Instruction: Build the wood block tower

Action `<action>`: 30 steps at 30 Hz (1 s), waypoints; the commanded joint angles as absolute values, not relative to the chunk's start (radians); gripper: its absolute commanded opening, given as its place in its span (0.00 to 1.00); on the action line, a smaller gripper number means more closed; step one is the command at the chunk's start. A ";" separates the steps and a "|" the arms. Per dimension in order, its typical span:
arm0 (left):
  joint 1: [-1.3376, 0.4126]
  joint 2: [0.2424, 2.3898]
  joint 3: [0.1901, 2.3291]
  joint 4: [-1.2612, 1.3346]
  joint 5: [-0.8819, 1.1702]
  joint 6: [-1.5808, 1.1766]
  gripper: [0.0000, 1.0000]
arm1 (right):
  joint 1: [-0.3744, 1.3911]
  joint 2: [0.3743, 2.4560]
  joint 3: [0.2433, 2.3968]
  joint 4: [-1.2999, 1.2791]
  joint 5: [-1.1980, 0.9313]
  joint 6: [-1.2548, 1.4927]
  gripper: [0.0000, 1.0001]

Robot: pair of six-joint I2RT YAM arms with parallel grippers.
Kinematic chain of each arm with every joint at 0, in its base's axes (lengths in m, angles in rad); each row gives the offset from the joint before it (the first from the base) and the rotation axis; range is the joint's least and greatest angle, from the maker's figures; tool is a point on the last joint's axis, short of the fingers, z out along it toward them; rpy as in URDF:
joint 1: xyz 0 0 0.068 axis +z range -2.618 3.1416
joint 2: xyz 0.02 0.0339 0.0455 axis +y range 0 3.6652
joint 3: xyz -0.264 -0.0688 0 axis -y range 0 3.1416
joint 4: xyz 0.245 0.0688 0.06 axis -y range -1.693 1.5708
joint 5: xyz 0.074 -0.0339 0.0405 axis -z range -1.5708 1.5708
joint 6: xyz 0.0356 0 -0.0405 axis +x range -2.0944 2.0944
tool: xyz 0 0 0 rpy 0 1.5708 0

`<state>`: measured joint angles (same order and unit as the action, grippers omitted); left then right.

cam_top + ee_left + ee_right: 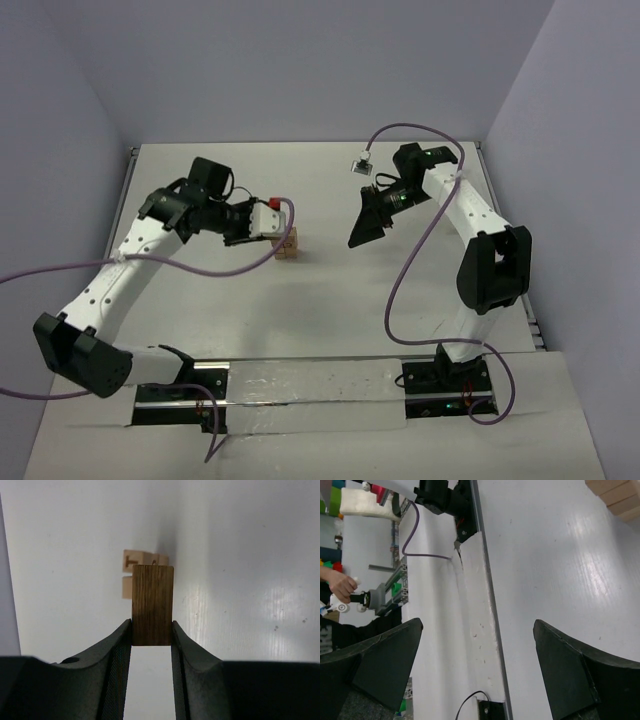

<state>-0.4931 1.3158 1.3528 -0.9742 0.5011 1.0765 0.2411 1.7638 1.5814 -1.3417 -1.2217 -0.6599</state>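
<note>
My left gripper (274,228) is shut on a tan wood cuboid (152,605) and holds it upright between both fingers, raised over a small cluster of wood blocks (137,560) on the white table. That cluster shows in the top view as a short stack (288,246) just right of the left gripper's tips. My right gripper (358,235) is open and empty, raised off the table to the right of the stack. In the right wrist view its jaws (477,630) stand wide apart, and tan blocks (616,494) show at the top right corner.
The table's raised edges (310,145) bound the white work surface at the back and sides. Purple cables (405,270) hang from both arms. A strip with the arm bases (300,385) lies along the near edge. A person's hand (340,582) shows beyond the table.
</note>
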 commanded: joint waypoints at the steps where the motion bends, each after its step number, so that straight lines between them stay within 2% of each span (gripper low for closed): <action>1: -0.362 1.450 1.499 -1.078 0.666 1.213 0.01 | 0.241 1.721 1.647 -1.445 -1.234 -0.674 1.00; 13: -0.316 1.592 1.517 -0.988 0.743 1.258 0.03 | 0.236 1.729 1.669 -1.442 -1.208 -0.687 1.00; 30: -0.336 1.730 1.600 -1.017 0.786 1.315 0.06 | 0.236 1.746 1.683 -1.442 -1.193 -0.689 1.00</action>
